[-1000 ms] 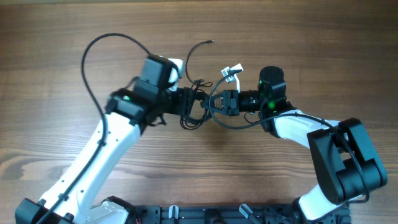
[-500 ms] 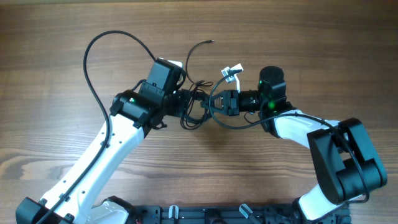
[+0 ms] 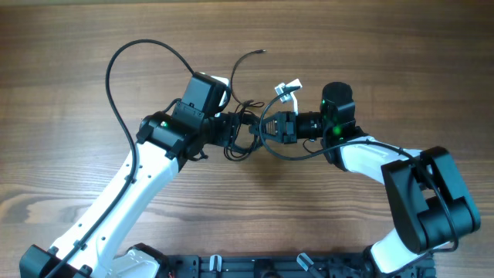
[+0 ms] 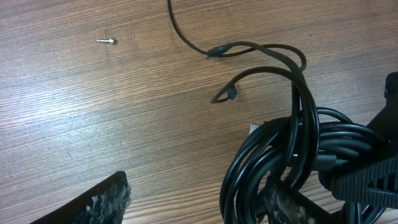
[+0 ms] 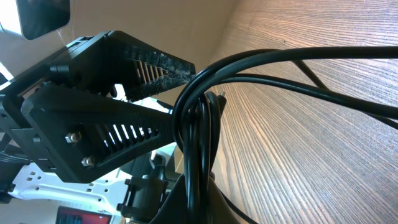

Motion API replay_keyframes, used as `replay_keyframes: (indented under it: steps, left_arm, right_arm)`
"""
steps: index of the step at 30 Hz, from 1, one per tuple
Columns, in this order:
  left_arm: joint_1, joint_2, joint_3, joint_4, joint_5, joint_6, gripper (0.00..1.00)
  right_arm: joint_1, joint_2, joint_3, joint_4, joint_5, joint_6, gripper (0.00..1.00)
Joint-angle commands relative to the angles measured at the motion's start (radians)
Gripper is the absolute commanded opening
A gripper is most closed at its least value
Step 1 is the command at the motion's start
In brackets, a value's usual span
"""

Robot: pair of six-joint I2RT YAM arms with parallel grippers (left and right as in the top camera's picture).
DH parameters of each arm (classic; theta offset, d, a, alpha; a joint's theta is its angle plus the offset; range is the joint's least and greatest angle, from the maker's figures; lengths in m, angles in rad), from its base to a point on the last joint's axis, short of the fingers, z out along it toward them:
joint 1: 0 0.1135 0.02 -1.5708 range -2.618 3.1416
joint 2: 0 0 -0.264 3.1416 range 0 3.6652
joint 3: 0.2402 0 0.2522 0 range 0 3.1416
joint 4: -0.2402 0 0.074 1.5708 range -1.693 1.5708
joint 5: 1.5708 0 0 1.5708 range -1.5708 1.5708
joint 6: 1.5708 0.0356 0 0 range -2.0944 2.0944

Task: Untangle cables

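Black cables bunched above the table, bundle running front-back, one tail pointing far | left gripper fingers spread wide | right gripper facing it, we read it clamped on the bundle

Counter: brown wood grain. The cables were found bunched above its middle, with one loose end trailed over bare wood. A small silvery screw was noted lying apart.
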Motion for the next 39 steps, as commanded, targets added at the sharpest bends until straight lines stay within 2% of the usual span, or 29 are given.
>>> replay_keyframes:
  steps: [1, 4, 11, 18, 22, 26, 28, 39]
  left_arm:
    - [0.001, 0.0, 0.003, 0.003, -0.027, 0.017, 0.71]
    - [-0.006, 0.003, -0.006, 0.003, -0.032, 0.016, 0.69]
    - [-0.066, 0.066, -0.006, 0.025, -0.022, 0.016, 0.69]
    - [-0.069, 0.092, -0.006, 0.029, 0.023, 0.016, 0.7]
    - [-0.066, 0.092, -0.006, 0.024, -0.074, 0.015, 0.69]
    - [-0.066, 0.045, 0.048, 0.032, 0.013, 0.014, 0.79]
    - [-0.066, 0.005, 0.068, 0.032, 0.012, 0.032, 0.79]
    - [-0.066, -0.004, 0.058, -0.047, -0.115, 0.009, 0.72]
  right_arm:
    - [-0.003, 0.013, 0.006, 0.005, -0.013, 0.0, 0.06]
    - [-0.003, 0.013, 0.006, 0.005, -0.013, 0.0, 0.06]
    - [-0.003, 0.013, 0.006, 0.005, -0.013, 0.0, 0.06]
    - [-0.003, 0.013, 0.006, 0.006, -0.013, 0.0, 0.06]
    - [-0.003, 0.013, 0.006, 0.006, -0.02, 0.0, 0.06]
    - [-0.003, 0.013, 0.006, 0.006, -0.02, -0.002, 0.06]
    - [-0.003, 0.013, 0.006, 0.006, -0.02, 0.0, 0.06]
    - [-0.003, 0.013, 0.006, 0.006, -0.02, 0.0, 0.06]
